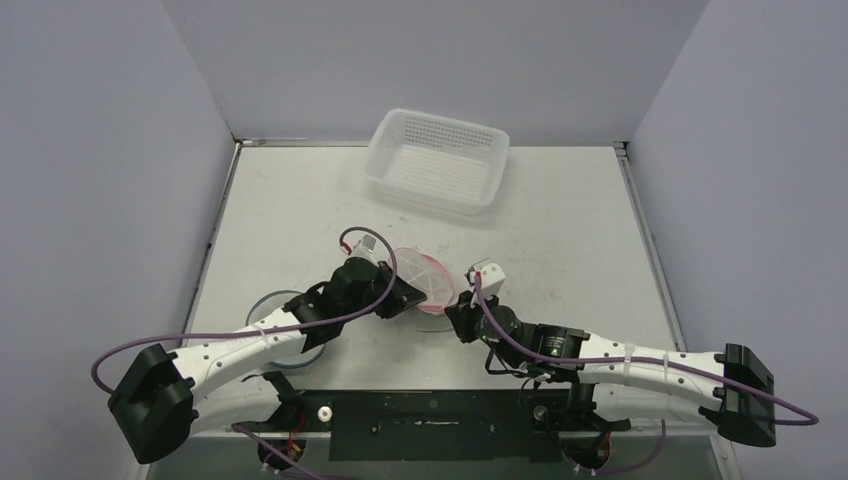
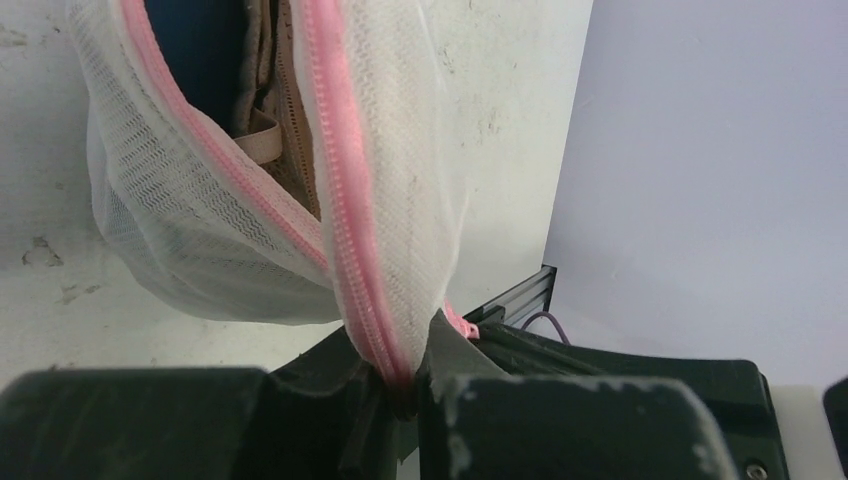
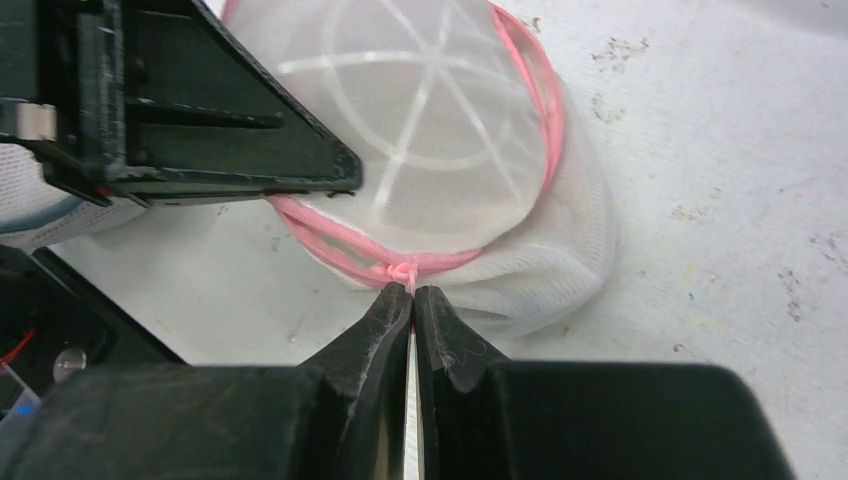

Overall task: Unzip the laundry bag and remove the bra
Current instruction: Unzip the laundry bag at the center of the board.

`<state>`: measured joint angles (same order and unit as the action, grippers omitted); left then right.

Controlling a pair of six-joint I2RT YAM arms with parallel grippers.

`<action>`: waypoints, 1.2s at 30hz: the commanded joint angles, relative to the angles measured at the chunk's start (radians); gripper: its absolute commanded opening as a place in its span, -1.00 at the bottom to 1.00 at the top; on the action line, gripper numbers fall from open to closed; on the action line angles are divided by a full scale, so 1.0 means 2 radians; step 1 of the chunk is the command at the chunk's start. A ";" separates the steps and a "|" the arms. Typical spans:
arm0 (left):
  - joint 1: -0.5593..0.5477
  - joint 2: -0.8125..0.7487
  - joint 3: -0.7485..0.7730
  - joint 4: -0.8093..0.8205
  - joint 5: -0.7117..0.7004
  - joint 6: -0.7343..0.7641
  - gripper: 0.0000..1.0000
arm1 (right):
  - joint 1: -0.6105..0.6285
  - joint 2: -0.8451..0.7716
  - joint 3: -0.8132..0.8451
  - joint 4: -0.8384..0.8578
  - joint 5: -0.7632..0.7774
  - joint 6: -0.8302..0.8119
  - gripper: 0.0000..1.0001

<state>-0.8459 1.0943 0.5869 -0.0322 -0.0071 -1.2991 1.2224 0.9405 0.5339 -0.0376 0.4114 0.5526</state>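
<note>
The laundry bag [image 1: 425,278] is white mesh with a pink zipper, lying mid-table between both arms. My left gripper [image 1: 408,297] is shut on the bag's zipper edge; in the left wrist view the pink zipper band [image 2: 345,200] runs down into the closed gripper [image 2: 405,385]. The bag mouth gapes there, showing the beige bra [image 2: 265,140] inside. My right gripper [image 3: 412,292] is shut on the pink zipper pull [image 3: 400,272] at the bag's [image 3: 450,120] near rim. The left gripper's black fingers [image 3: 200,130] show at upper left of the right wrist view.
A white perforated plastic basket [image 1: 437,160] stands at the back of the table. A round grey-rimmed object [image 1: 285,325] lies partly under the left arm. Grey walls close in both sides.
</note>
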 commanded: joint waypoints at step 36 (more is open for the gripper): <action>0.073 0.057 0.043 0.063 0.186 0.152 0.92 | 0.026 -0.039 -0.017 -0.006 0.026 0.016 -0.89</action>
<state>-0.6922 1.2774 0.6979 0.0933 0.4183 -0.9997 1.2713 0.8654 0.4736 -0.0967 0.4370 0.5728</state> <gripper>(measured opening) 0.965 0.060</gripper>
